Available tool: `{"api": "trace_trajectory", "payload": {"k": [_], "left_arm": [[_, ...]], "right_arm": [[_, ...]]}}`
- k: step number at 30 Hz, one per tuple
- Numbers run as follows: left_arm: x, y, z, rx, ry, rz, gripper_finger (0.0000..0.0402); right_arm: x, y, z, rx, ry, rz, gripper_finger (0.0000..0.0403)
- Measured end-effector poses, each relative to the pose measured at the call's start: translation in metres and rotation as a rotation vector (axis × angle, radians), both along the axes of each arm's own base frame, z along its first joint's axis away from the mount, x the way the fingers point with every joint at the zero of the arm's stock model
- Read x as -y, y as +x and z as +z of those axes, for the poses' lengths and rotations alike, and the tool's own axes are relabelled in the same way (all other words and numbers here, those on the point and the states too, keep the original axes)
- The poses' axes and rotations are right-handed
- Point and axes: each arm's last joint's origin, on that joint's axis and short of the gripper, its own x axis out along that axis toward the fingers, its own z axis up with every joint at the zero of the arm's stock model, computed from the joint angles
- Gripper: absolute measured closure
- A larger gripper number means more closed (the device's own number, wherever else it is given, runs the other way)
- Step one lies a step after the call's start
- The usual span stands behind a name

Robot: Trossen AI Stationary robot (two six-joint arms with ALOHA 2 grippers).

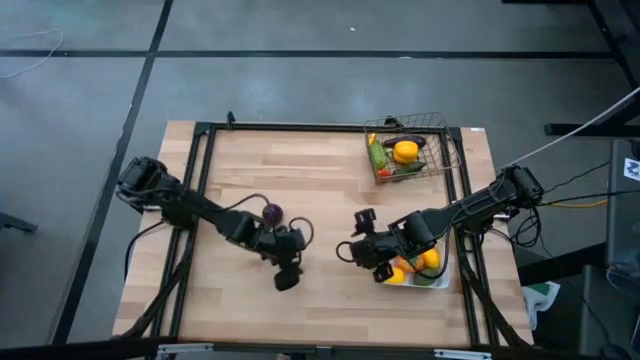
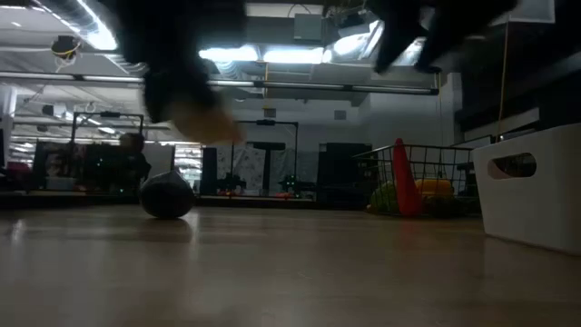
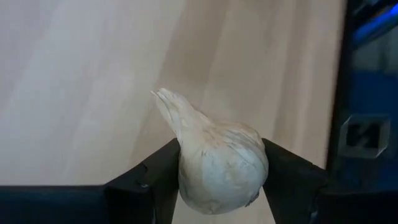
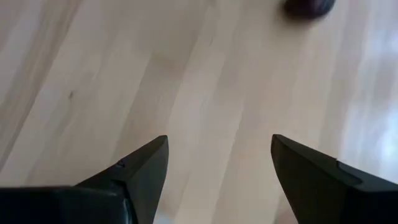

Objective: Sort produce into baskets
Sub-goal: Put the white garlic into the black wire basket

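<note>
Wooden desk [image 1: 300, 160], centre of the overhead frame, carries every item listed.

Wire basket [image 1: 412, 148], upper right of the overhead frame: holds mixed produce, including a yellow piece and green ones. White tray [image 1: 440, 278], lower right, under the right arm: holds yellow, orange and green pieces.

Eggplant [image 1: 271, 213], purple, lies loose on the desk left of centre, just beside the left arm. Risk: a careless swing of that arm could knock it rolling.

Left claw [image 1: 287, 275], low in the middle of the overhead frame, is clenched on the garlic [image 3: 214, 158]. The wrist picture shows a finger [image 3: 155, 180] on each flank of the round bulb, pointed tip sticking out beyond them. Risk: curved, smooth sides may let the bulb squirt out during the carry; both containers are well apart from it, across the desk.

Right claw [image 1: 352, 250], centre right, stands released and empty, over bare wood. Risk: it sits between the garlic and the tray, so the arms could clash.
</note>
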Motion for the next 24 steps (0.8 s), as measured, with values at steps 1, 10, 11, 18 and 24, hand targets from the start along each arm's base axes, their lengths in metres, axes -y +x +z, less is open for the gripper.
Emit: {"api": "trace_trajectory", "payload": {"k": [1, 10, 11, 18, 24], "left_arm": [[-0.003, 0.005, 0.003, 0.043, -0.005, 0.002, 0.021], [-0.025, 0.034, 0.028, 0.392, -0.055, -0.002, 0.0208], [-0.026, 0.036, 0.03, 0.418, -0.066, -0.007, 0.0208], [-0.031, 0.042, 0.041, 0.531, -0.117, -0.033, 0.0208], [-0.032, 0.044, 0.045, 0.569, -0.126, -0.032, 0.0208]], "right_arm": [[-0.001, 0.003, 0.002, 0.035, -0.011, 0.019, 0.012], [-0.006, 0.017, 0.012, 0.217, -0.068, 0.137, 0.012], [-0.006, 0.018, 0.013, 0.23, -0.08, 0.138, 0.012], [-0.006, 0.02, 0.015, 0.253, -0.127, 0.175, 0.012], [-0.006, 0.02, 0.015, 0.258, -0.126, 0.175, 0.0145]]}}
